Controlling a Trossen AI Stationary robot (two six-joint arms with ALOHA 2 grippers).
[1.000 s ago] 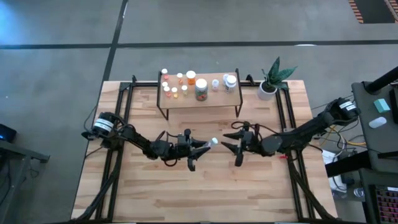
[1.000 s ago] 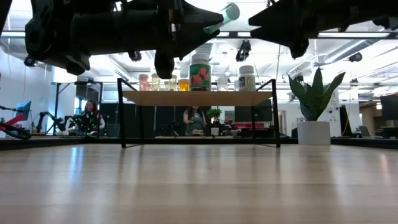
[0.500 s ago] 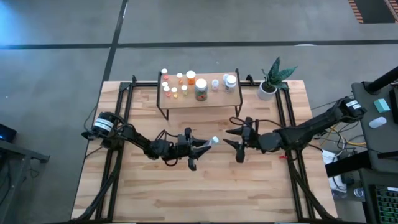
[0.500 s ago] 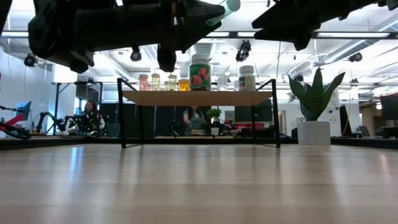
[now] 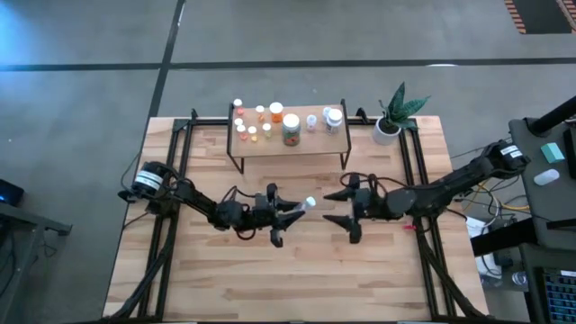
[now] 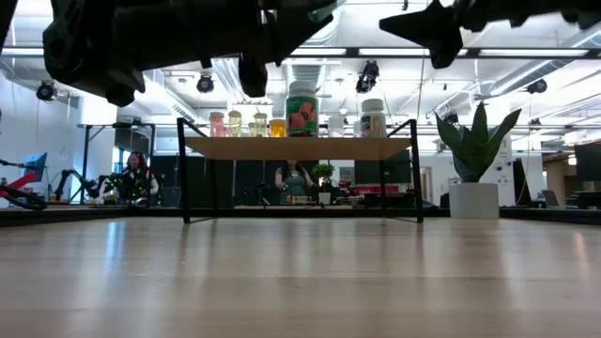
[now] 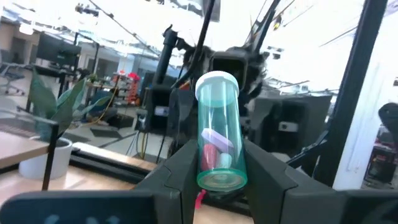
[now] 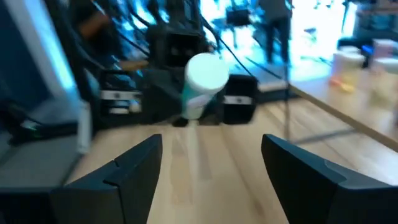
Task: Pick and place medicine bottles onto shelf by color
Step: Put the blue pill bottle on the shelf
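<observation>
Over the table's middle, my left gripper [image 5: 295, 211] is shut on a clear green-tinted medicine bottle [image 5: 309, 204] with a white cap [image 7: 217, 84]. My right gripper [image 5: 342, 208] stands open a short way to the bottle's right, facing it, with nothing between its fingers. In the right wrist view the bottle's cap [image 8: 206, 71] shows ahead of that gripper [image 8: 208, 180]. The shelf [image 5: 288, 140] stands at the far middle of the table on black legs. Several orange, red, clear and white bottles stand upright on it [image 6: 302, 111]. My left gripper pinches the bottle's bottom end [image 7: 221, 177] between its two fingers [image 7: 180, 168]. The fingers reach from the table's left, slanting a little upward, and lie along the bottle. The bottle is lifted clear of the table, and its capped end sticks out past the fingertips toward my right gripper.
A white pot with a green plant [image 5: 391, 119] stands to the right of the shelf at the table's far right. Black frame rails [image 5: 171, 180] run along both sides of the table. People and equipment show in the room beyond the far edge [image 6: 293, 178].
My right gripper has opened wider and risen a little, still facing the bottle. In the low view the bottle's cap has gone up out of the picture.
</observation>
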